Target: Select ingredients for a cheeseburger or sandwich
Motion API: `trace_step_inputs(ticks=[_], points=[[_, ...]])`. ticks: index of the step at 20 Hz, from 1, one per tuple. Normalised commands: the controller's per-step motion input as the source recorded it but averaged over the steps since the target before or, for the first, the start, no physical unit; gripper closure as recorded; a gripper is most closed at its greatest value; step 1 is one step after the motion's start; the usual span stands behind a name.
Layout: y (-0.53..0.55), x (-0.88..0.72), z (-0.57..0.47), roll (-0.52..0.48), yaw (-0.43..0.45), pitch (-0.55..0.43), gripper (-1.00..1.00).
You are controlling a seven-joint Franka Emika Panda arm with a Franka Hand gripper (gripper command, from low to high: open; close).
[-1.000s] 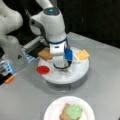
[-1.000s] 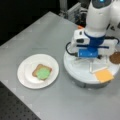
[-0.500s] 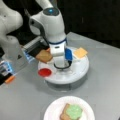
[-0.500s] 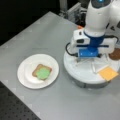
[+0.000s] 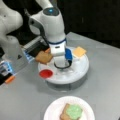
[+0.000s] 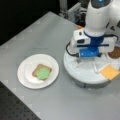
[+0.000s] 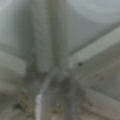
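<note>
You see the gripper (image 5: 61, 65) down at the round tray's (image 6: 82, 75) centre; I cannot tell its finger state. Cheese (image 6: 109, 72) lies flat at the tray's rim, apart from it.

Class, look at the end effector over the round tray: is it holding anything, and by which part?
Cannot be told: the end effector is low over the tray's centre, fingertips hidden; no ingredient shows in it.

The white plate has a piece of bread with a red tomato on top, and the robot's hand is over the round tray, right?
Not quite. In both front views the bread slice on the white plate carries green lettuce. The red tomato is on the round tray, where the gripper is.
</note>
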Motion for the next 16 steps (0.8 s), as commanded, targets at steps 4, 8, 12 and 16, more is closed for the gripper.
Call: trace_step_inputs(ticks=[4, 8, 12, 16], points=[[-0.05, -0.32, -0.09, 0.025, 0.218, -0.027, -1.0], [0.01, -0.33, -0.11, 0.047, 0.171, -0.03, -1.0], [0.02, -0.32, -0.12, 0.043, 0.149, -0.038, -1.0], [0.06, -0.3, -0.14, 0.051, 0.145, -0.045, -1.0]])
